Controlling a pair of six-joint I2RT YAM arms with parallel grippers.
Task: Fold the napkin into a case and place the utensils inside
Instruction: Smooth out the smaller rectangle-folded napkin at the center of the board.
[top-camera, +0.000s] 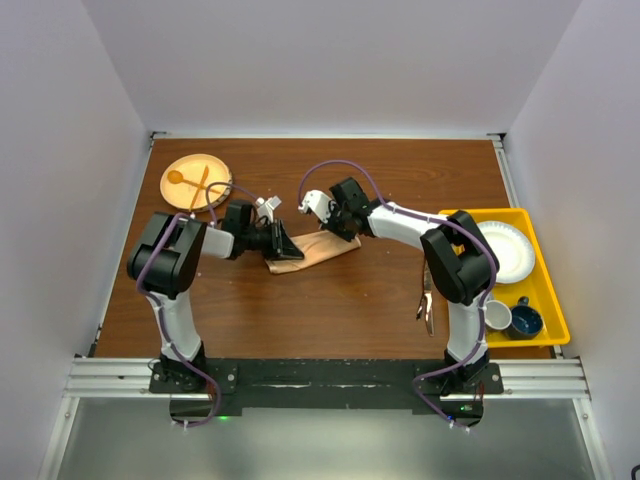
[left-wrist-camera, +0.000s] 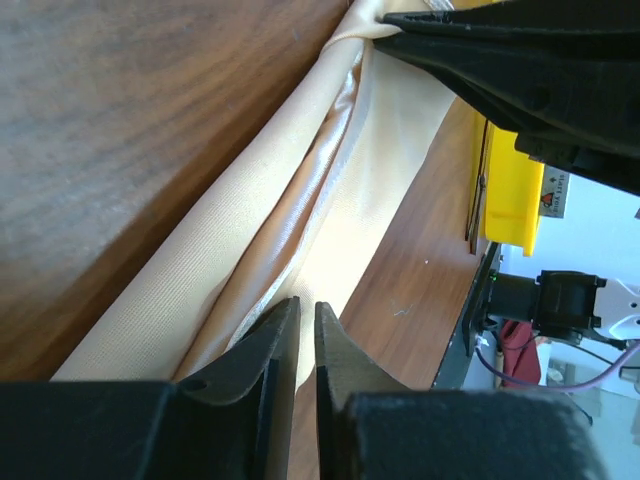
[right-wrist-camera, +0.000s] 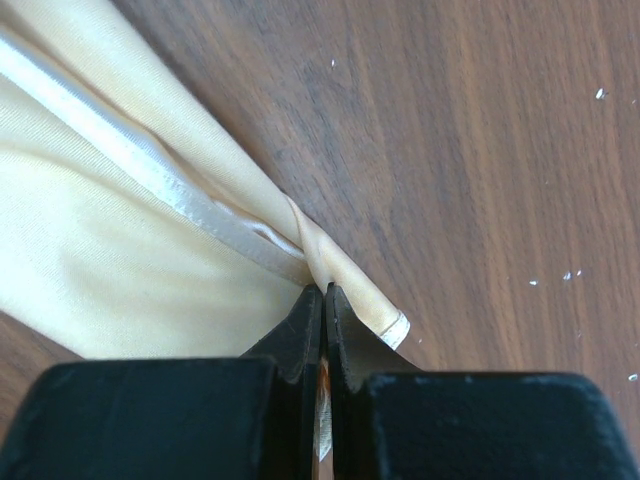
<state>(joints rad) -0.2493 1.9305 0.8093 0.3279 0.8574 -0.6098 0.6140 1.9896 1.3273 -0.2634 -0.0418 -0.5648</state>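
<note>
The napkin lies mid-table as a narrow folded strip. Its long axis runs left to right in the top view and tilts slightly away toward the right. One arm sits at each end, so the cloth is stretched between the two sets of jaws, not off to one side of either. The right jaws are pressed together on the strip's far right corner, with a small hemmed tip of cloth poking out beside them. The left jaws are at the left end, on a raised fold. They are almost together with only a thin slit between them, and I cannot tell whether any cloth is nipped in it. With both ends attended, the strip likely keeps its full length next, with both ends staying where they are. The dark utensils lie well apart from the napkin, by the right arm's base, so the right arm is nearer to them.
</note>
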